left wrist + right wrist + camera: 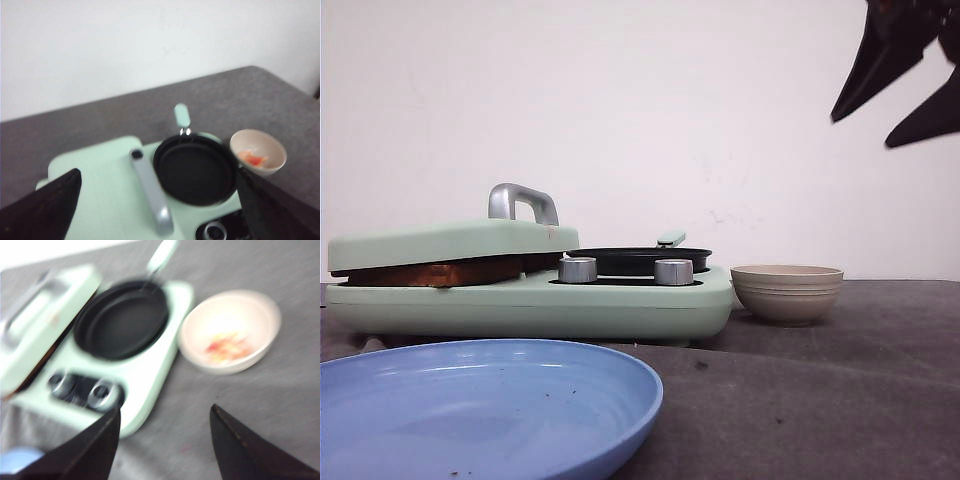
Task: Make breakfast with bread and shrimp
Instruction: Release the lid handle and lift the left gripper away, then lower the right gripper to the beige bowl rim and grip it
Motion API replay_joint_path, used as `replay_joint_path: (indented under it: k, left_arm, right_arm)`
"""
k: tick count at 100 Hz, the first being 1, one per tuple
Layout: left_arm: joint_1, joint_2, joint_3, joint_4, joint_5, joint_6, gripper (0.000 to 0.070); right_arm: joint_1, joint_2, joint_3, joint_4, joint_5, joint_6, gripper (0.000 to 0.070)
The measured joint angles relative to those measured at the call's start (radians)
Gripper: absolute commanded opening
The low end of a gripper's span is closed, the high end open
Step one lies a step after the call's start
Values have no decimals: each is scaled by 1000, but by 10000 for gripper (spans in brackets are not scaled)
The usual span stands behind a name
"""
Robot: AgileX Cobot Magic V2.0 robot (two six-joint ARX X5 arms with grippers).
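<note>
The bread point(440, 272) shows only as a brown crust edge pinched under the closed mint lid point(450, 242) of the breakfast maker. The shrimp point(227, 347) lies as a pale orange-pink lump inside the beige bowl point(227, 332), and shows again in the left wrist view point(252, 159). My right gripper point(166, 409) is open and empty, high above the table near the bowl, at the top right of the front view point(863, 130). My left gripper point(157, 172) is open and empty above the maker's lid and pan; it is out of the front view.
The black pan point(638, 260) sits empty on the maker's right half, behind two silver knobs point(577, 270). A grey handle point(523, 200) stands on the lid. The beige bowl point(787, 292) is right of the maker. A blue plate point(480, 400) lies at front left.
</note>
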Motion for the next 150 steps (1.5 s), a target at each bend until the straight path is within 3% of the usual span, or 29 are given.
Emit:
replay_joint_path:
  k: [34, 82, 106, 150]
  left_arm:
    - [11, -240, -274, 31, -1, -16, 545]
    - [13, -483, -294, -27, -35, -20, 545]
    - [13, -505, -294, -69, -39, -20, 546]
    - [13, -505, -294, -76, -46, -19, 546]
  right_arm:
    - [-159, 330, 341, -264, -154, -64, 348]
    - [-197, 851, 828, -459, -151, -160, 348]
    - [-204, 1003, 892, -472, -130, -180, 348]
    - [-223, 1081, 894, -457, -97, -208, 348]
